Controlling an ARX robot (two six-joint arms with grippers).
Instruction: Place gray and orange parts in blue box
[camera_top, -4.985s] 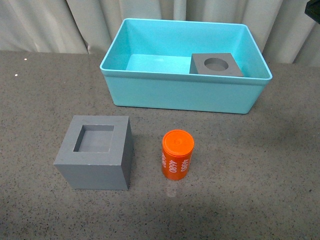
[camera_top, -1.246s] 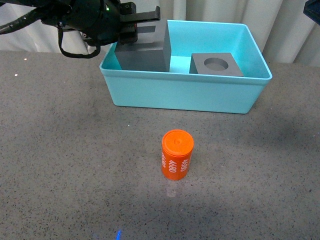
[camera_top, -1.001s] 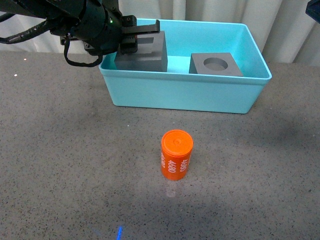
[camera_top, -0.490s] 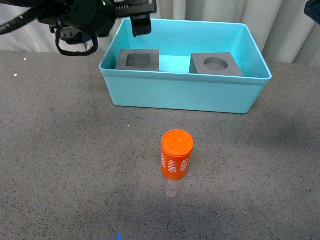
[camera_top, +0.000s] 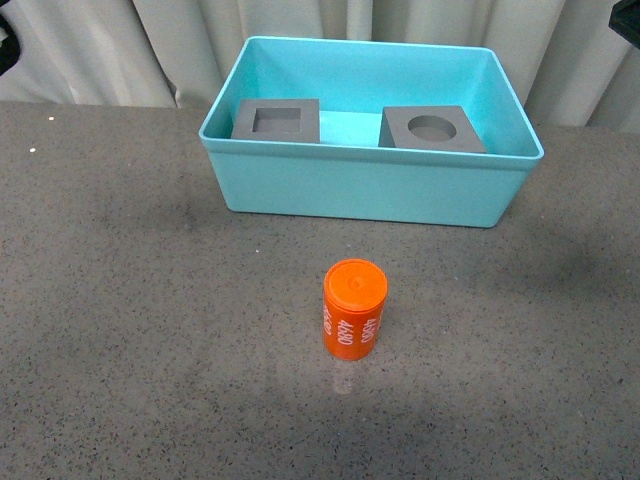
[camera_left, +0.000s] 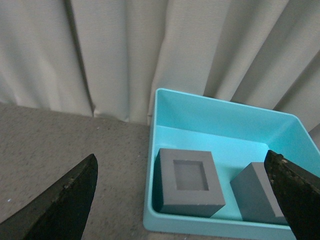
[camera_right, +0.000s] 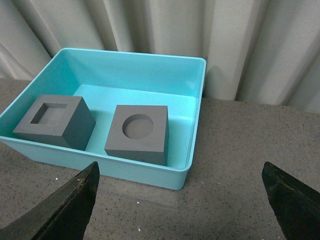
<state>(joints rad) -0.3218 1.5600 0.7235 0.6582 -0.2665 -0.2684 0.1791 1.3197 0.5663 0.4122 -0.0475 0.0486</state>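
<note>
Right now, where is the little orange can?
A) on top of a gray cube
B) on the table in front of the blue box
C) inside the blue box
B: the orange can stands upright on the table, in front of the blue box, not inside it.

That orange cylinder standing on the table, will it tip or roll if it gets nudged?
The orange cylinder stands upright on a flat end, taller than wide, so a high push would probably tip it. Once on its round side it would likely roll. Its wall looks smooth, possibly slippery.
</note>
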